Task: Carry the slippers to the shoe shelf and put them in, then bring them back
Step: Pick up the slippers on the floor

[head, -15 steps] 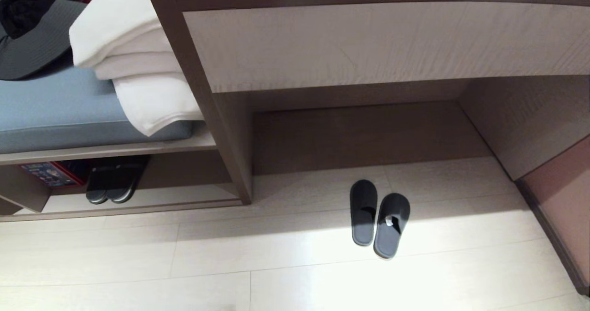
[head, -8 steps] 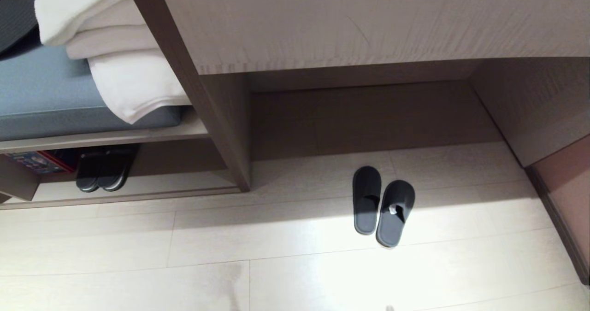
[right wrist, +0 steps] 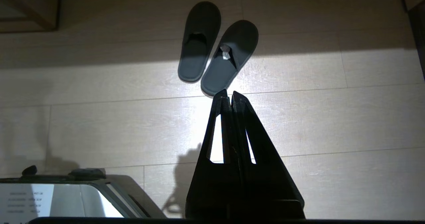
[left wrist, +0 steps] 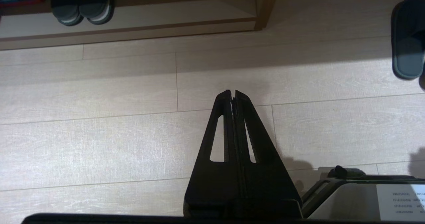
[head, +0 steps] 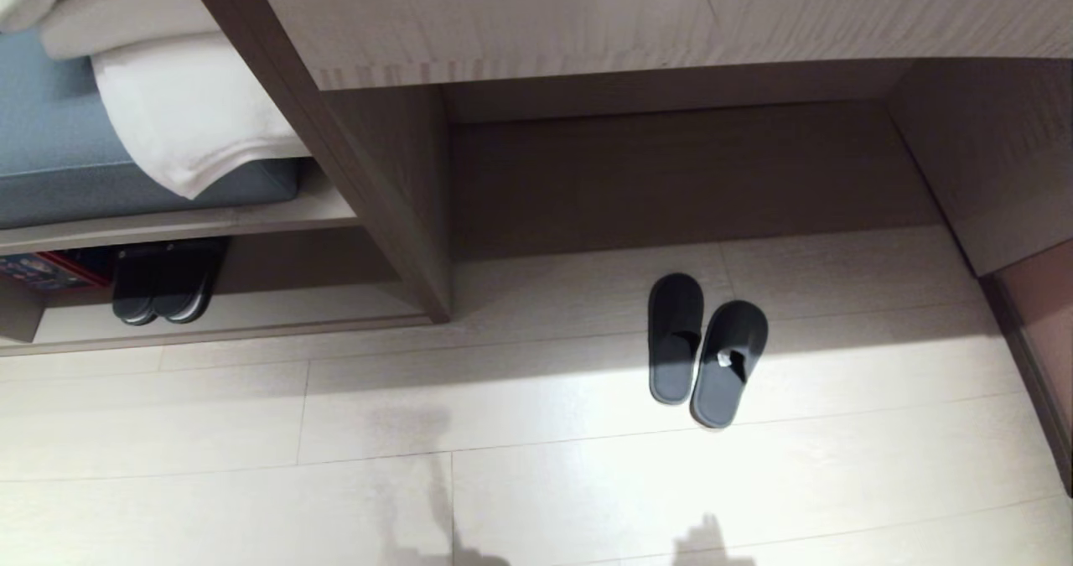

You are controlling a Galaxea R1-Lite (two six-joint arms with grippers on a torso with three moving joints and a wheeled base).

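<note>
Pale plank floor [head: 536, 465] runs under the furniture: at left, white towels [head: 176, 113] lie on a blue cushion [head: 50, 172] above the shoe shelf [head: 251, 331], which holds another dark pair [head: 163, 285]; at right is the desk recess [head: 687, 172]. The slippers [head: 707, 350] lie side by side, touching, on the floor before that recess. The left gripper [left wrist: 232, 93] hangs clenched and empty over bare floor well apart from them, while the right gripper [right wrist: 229, 94], likewise clenched and empty, hangs just short of their heels.

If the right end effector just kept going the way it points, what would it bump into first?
Probably the bare floor, just short of the slippers. The right end effector is shut and holds nothing; depth is hard to judge.
</note>
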